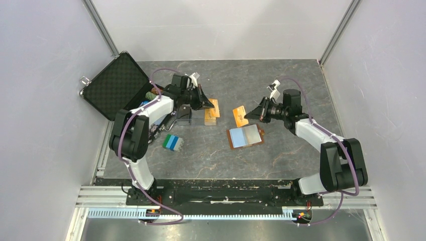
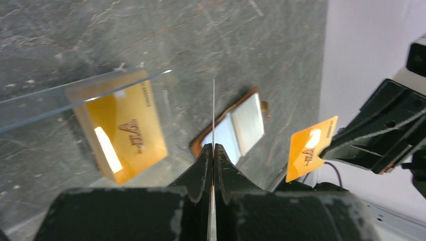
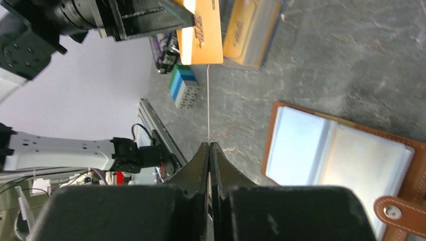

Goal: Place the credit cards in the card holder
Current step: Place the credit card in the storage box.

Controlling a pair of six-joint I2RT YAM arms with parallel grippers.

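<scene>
Left jaws are closed on an orange card (image 3: 201,30), right jaws on a second card (image 2: 311,148). Each is pinched by one edge, clear of the surface, probably so the free end can slide into a sleeve. Holder (image 1: 245,136) lies open mid-surface, nearer your right arm. Spare cards (image 2: 120,133) are stacked to its left.

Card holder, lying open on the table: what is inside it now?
The card holder shows only its pale blue sleeves, with no card visible in them. Anything under the top sleeves is covered.
</scene>
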